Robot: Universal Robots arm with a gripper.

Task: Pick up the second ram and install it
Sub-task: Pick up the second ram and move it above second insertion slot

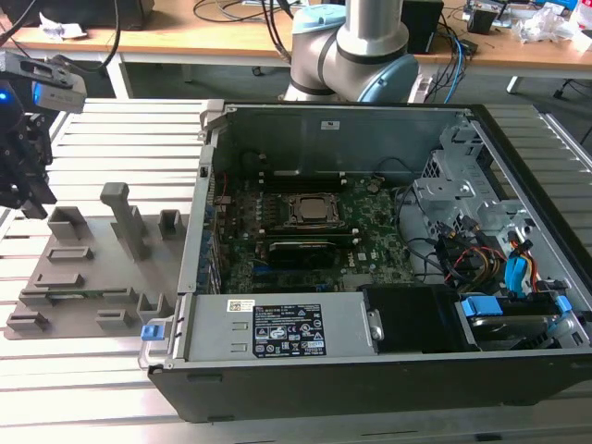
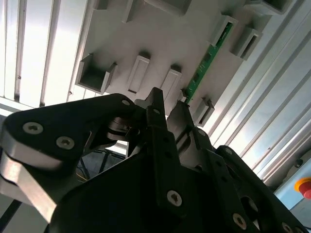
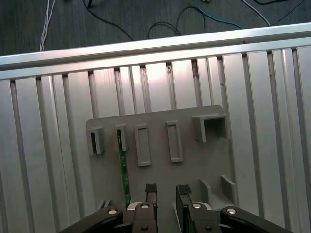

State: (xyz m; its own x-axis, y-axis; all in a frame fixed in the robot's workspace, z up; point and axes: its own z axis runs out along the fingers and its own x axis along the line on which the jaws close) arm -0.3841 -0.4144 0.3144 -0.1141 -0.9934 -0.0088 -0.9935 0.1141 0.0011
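at the exterior view's left the claw (image 1: 30, 196) hangs over the near end of the grey tray (image 1: 88, 277), which lies on the slatted table (image 1: 83, 388). its fingers (image 3: 151, 190) stand apart with nothing between them, so it is open and empty.

the ram (image 3: 123, 170) stands on edge in a tray slot, low and below the claw. in the first wrist view it sits just beside one finger, outside the gap rather than in it. its long axis runs down the slot, square to the line from finger to finger, so its broad faces look toward the fingers. in the second wrist view the ram (image 2: 206, 60) stretches away from the fingertips, its near end close to them and not touching. i judge the offset to be sideways only, with the heading about right.

further right sits the open case (image 1: 370, 379) with the green board (image 1: 370, 245) inside, well apart from the claw.
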